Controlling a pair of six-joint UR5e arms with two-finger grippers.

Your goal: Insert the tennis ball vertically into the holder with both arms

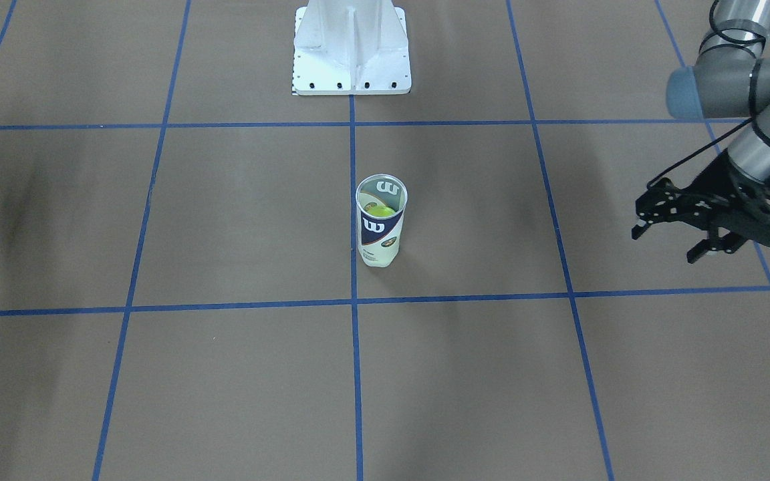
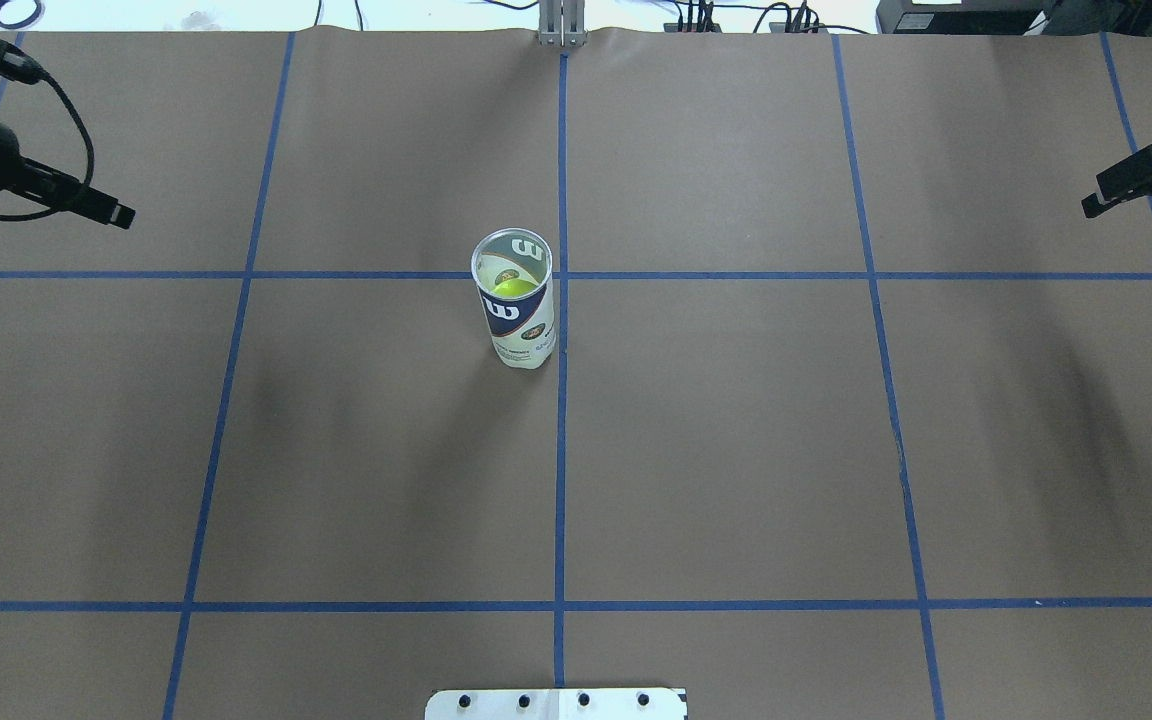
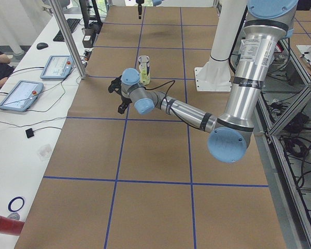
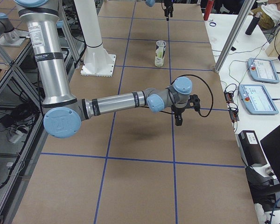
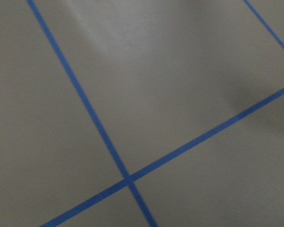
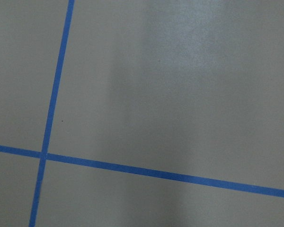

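**Desk:** Where is the holder?

**Photographer:** The holder (image 1: pixel 381 230) stands upright on the brown-papered tabletop (image 1: pixel 224 220), mid-table, its foot just beside the central line of blue tape (image 1: pixel 353 153). Its mouth is open, metal rim up, the white "W" facing the operators' side. A yellow-green tennis ball (image 1: pixel 379 210) sits inside, below the rim, seen through the mouth.

**Desk:** And the arms?

**Photographer:** Both are well apart from the tube, one toward each end of the table. The left claw (image 1: pixel 666 244) hangs above the tabletop with its black fingers (image 1: pixel 649 210) spread wide and nothing between them. The right claw (image 2: pixel 1126 190) shows plainly in the right view, and it is spread open too. It carries nothing that can be seen.

**Desk:** What else is in view?

**Photographer:** The robot's white base (image 1: pixel 351 50) is bolted down on the same central line, behind the holder. Both wrist cameras show only bare paper and crossing tape.
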